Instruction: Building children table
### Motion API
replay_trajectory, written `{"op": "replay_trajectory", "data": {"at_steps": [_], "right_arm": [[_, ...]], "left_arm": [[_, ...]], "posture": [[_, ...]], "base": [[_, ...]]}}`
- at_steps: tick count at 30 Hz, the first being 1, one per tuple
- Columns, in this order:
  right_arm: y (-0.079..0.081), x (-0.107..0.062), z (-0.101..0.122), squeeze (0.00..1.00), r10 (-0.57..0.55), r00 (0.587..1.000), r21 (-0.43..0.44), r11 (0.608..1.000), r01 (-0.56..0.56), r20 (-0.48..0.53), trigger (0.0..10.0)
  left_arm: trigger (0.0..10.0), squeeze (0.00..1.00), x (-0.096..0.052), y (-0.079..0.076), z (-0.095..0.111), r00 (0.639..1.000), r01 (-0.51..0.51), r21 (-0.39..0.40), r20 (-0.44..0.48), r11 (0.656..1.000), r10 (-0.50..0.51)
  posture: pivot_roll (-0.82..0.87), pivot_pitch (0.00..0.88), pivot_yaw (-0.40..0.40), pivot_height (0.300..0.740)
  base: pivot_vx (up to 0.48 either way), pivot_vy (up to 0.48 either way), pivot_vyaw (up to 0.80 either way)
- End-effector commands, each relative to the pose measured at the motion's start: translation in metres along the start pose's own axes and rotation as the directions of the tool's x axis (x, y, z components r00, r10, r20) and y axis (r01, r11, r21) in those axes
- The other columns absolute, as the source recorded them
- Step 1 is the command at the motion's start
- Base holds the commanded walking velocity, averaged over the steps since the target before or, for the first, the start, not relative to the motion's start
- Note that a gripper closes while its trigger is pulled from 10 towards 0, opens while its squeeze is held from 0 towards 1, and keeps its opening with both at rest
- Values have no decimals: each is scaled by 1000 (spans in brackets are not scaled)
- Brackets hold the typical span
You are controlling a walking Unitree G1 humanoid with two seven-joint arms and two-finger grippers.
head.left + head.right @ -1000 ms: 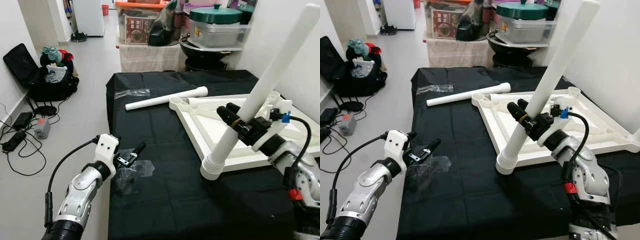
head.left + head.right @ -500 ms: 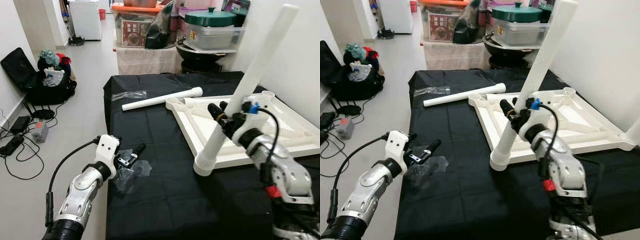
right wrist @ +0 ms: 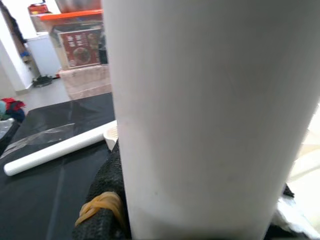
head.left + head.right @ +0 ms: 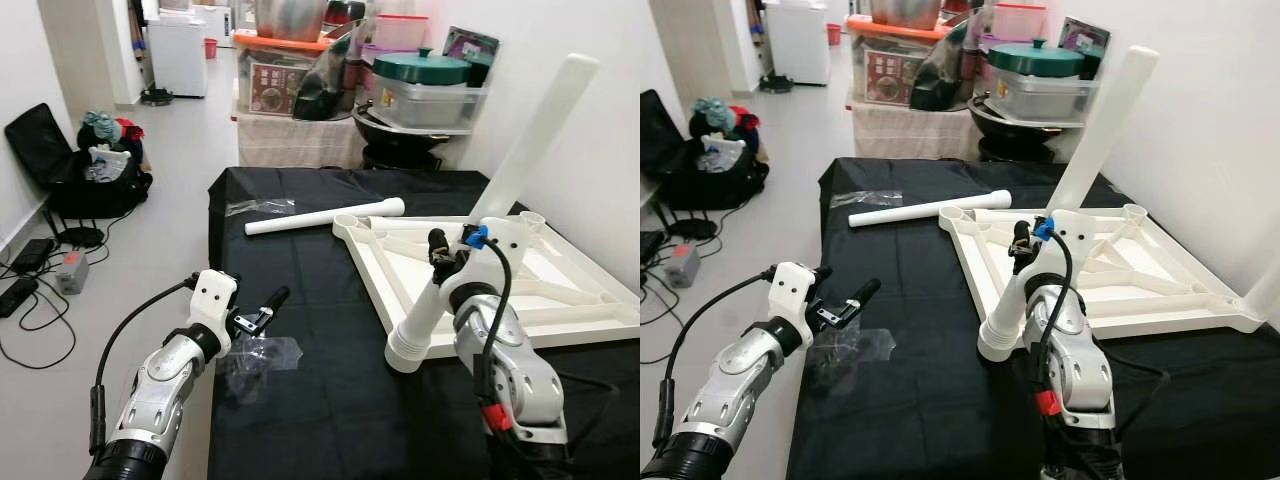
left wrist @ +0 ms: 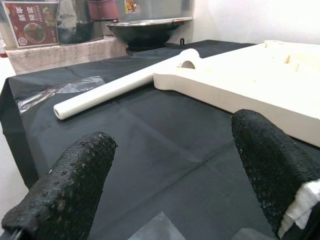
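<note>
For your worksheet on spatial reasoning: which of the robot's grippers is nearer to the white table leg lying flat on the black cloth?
Left. The right gripper, clamped on the tilted leg, sits farther from the lying leg; the left gripper hovers nearer.

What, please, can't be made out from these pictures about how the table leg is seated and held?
- One right claw finger: in the eye views, behind the gripper itself.
- Leg's ribbed lower end: whether it sits in the upturned white tabletop's corner socket cannot be told.
- Right wrist view: the leg blocks the tabletop.
</note>
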State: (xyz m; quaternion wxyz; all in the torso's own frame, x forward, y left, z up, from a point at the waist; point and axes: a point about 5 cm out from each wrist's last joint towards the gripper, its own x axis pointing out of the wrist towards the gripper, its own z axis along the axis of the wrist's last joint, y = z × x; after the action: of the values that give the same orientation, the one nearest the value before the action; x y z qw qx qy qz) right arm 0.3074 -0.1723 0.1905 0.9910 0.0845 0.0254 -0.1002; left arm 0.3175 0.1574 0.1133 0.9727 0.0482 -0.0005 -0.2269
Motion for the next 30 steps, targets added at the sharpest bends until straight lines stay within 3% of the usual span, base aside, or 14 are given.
{"op": "replay_trajectory", "data": {"at_steps": [1,9,10,11,12,15,16,23,24,27,29,30], "right_arm": [[-23,-2,-52,0,-149,955,-94,987,129,-255,0],[-16,-1,-52,0,-151,949,-70,988,136,-278,0],[-13,-1,-53,0,-121,951,-53,992,110,-285,4471],[-13,-1,-53,0,-121,951,-53,992,110,-285,4471],[-12,1,-53,0,-103,953,-38,995,96,-285,10000],[-15,2,-47,0,-96,964,-45,995,87,-247,10000],[-16,2,-43,1000,-96,969,-53,995,86,-229,10000],[-13,1,-37,1000,-63,978,-41,998,56,-198,10000],[-7,0,-29,0,23,989,12,1000,-22,-146,10000],[-3,-1,-22,0,84,991,46,996,-79,-106,10000],[-2,-5,-2,0,278,961,95,956,-277,8,10000],[-2,-5,-2,0,278,961,95,956,-277,8,10000]], "left_arm": [[10000,0,0,-2,-2,1000,1,2,-3,1000,-1],[10000,0,1,-3,-3,1000,2,2,-5,1000,-2],[10000,0,1,-4,-4,1000,1,2,-6,1000,-1],[10000,0,1,-4,-4,1000,1,2,-6,1000,-1],[10000,0,1,-4,-4,1000,1,1,-7,1000,-1],[10000,0,0,-4,-4,1000,0,1,-8,1000,0],[10000,0,0,-4,-5,1000,0,1,-9,1000,0],[10000,0,0,-4,-5,1000,2,1,-8,1000,-2],[10000,0,0,-3,-4,1000,2,2,-8,1000,-2],[10000,0,0,-3,-4,1000,2,3,-8,1000,-2],[10000,0,-1,-2,-4,1000,1,4,-9,1000,-1],[10000,0,-1,-2,-4,1000,1,4,-9,1000,-1]], "posture": [[42,0,-80,740],[42,0,-85,740],[44,0,-87,740],[44,0,-87,740],[43,0,-87,740],[42,0,-86,740],[40,0,-85,740],[41,0,-86,740],[41,0,-85,740],[41,0,-85,740],[44,0,-86,740],[44,0,-86,740]], "base": [[0,0,0],[0,0,0],[0,0,0],[0,0,0],[0,0,0],[0,0,0],[0,0,0],[0,0,0],[0,0,0],[0,0,0],[0,0,0],[0,0,0]]}}
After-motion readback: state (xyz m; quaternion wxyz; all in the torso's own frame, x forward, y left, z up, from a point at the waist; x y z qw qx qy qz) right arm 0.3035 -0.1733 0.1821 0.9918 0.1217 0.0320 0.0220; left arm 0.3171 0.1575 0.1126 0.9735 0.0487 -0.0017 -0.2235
